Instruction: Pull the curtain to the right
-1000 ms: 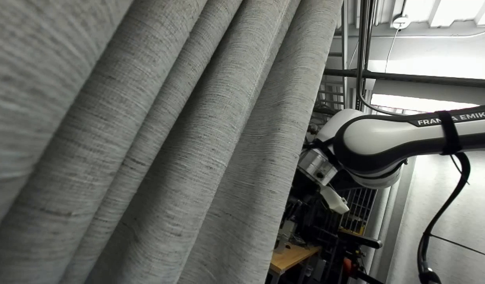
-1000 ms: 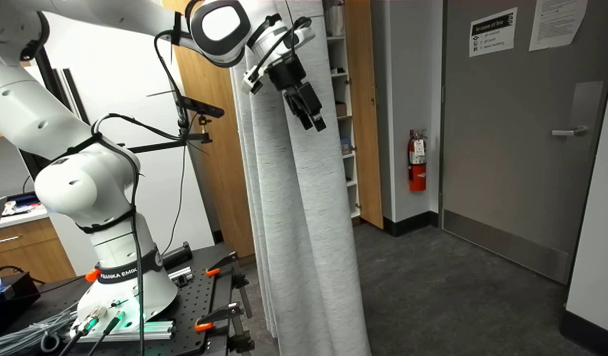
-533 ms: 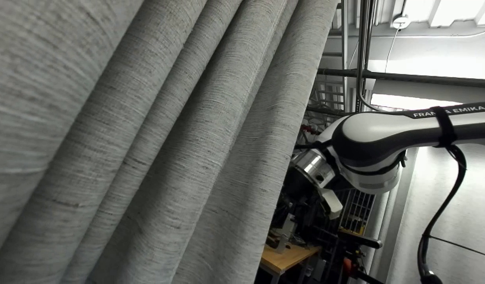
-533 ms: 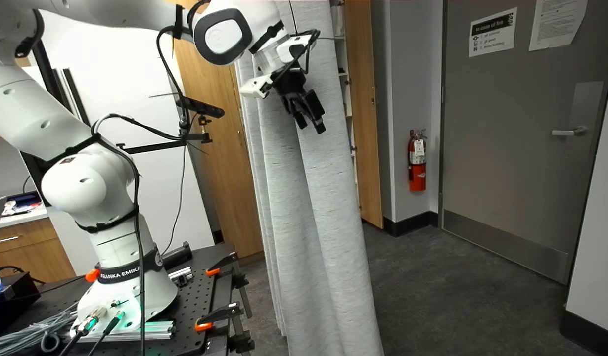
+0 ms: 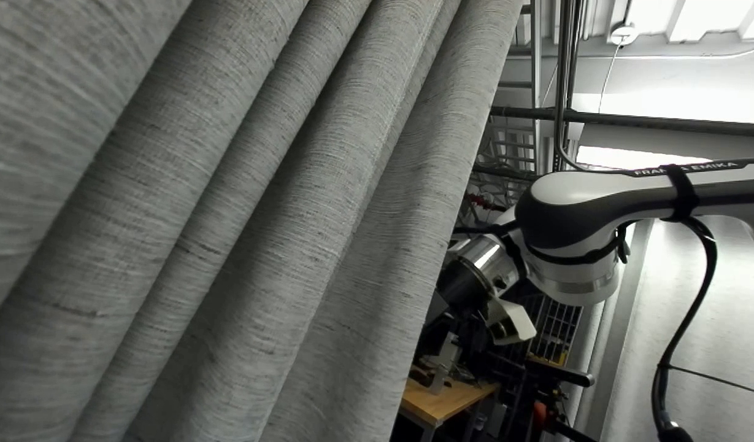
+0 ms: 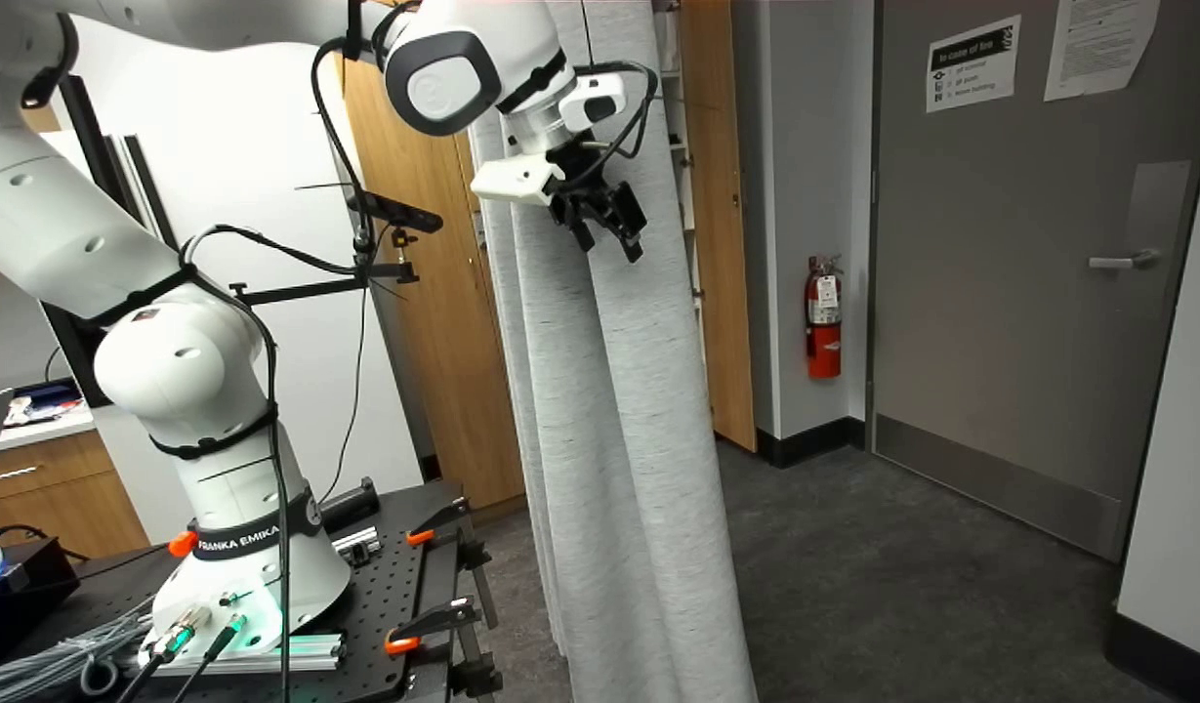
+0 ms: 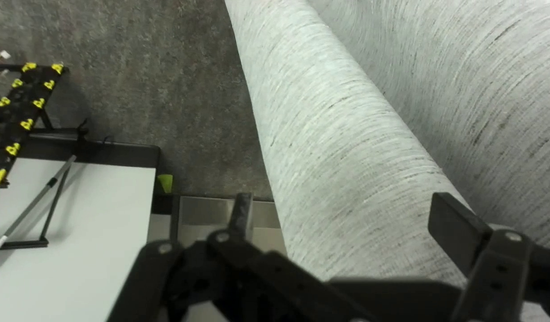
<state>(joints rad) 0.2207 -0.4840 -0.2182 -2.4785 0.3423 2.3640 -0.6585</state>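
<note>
Wood-fronted drawers (image 6: 62,498) sit at the lower left in an exterior view; next, the white Franka arm (image 6: 185,371) rises from a black perforated plate (image 6: 380,586) and reaches along the top. At upper centre its Robotiq gripper (image 6: 609,246) tilts downward in front of the light-grey pleated curtain (image 6: 648,439), which hangs from top centre to the bottom edge. Its fingers (image 7: 456,230) stand wide apart, clasping nothing — whether they touch the curtain cannot be told. Farther right come a red fire extinguisher (image 6: 823,332) and a grey door (image 6: 1010,322).
</note>
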